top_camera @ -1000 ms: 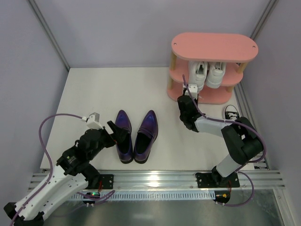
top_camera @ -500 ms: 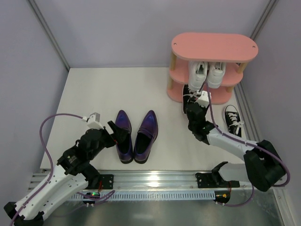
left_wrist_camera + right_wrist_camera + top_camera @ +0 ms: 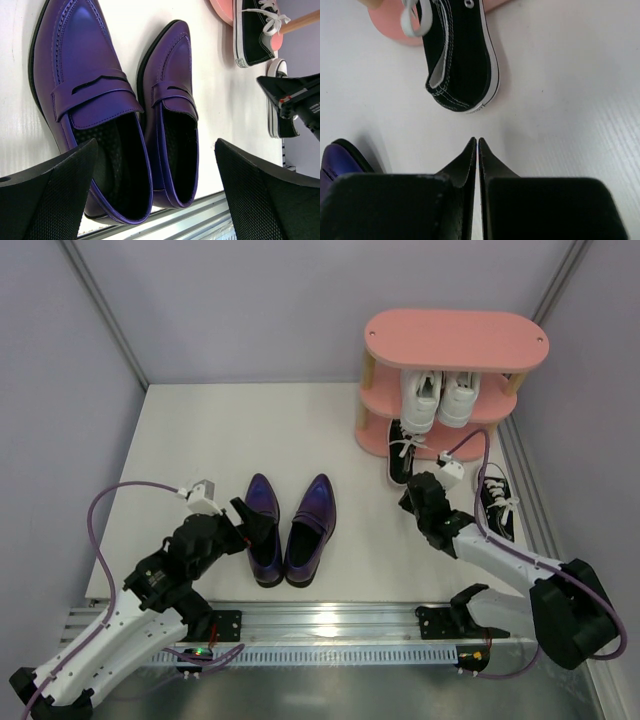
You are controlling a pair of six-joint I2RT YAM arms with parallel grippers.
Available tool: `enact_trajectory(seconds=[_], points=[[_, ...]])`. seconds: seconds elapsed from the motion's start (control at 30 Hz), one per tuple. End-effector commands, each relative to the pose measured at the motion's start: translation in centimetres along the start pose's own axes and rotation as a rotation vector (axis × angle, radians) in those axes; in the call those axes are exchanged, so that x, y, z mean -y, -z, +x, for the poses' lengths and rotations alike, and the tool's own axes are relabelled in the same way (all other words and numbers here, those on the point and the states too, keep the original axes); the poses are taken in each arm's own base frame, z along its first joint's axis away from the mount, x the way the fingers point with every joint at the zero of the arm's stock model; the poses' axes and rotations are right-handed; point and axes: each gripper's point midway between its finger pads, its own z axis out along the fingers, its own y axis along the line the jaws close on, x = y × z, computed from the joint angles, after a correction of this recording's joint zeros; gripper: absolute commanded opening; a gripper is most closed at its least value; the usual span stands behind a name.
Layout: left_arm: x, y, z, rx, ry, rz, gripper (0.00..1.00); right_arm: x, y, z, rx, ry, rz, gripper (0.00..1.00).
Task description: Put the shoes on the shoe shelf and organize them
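One black canvas sneaker [image 3: 400,454] lies half on the bottom board of the shoe shelf [image 3: 455,338], heel overhanging. The second black sneaker [image 3: 495,502] waits on the counter [image 3: 200,430] beside the shelf. The right end effector [image 3: 477,143], fingers together and empty, likely pushes that heel in next. The left end effector [image 3: 155,147], spread wide, hangs over two purple loafers [image 3: 85,95] left of the shelf. Two white sneakers [image 3: 420,400] fill its middle board.

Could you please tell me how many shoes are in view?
6: two purple loafers on the table, two white sneakers on the shelf's middle tier, one black sneaker half on its bottom tier, another on the table nearby.
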Motion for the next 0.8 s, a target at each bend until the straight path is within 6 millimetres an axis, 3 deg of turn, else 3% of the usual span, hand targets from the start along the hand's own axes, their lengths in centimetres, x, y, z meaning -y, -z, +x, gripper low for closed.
enact_trajectory(seconds=[0.0,0.37,0.63,0.77], points=[[0.7,0.0,-0.6,0.029,0.018,0.033,0.97,-1.6,-0.7,2.3,-0.124,-0.095,-0.068,0.04],[0.3,0.0,-0.5,0.031,0.014,0.022,0.97,-0.8,-4.0,3.6,-0.207,-0.111,-0.016,0.04],[0.4,0.0,-0.5,0.028,0.015,0.022,0.97,0.0,-6.6,1.3,-0.146,-0.195,0.01,0.04],[0.4,0.1,-0.4,0.026,0.014,0.021,0.97,-1.3,-8.0,-0.5,-0.128,-0.219,-0.016,0.04]])
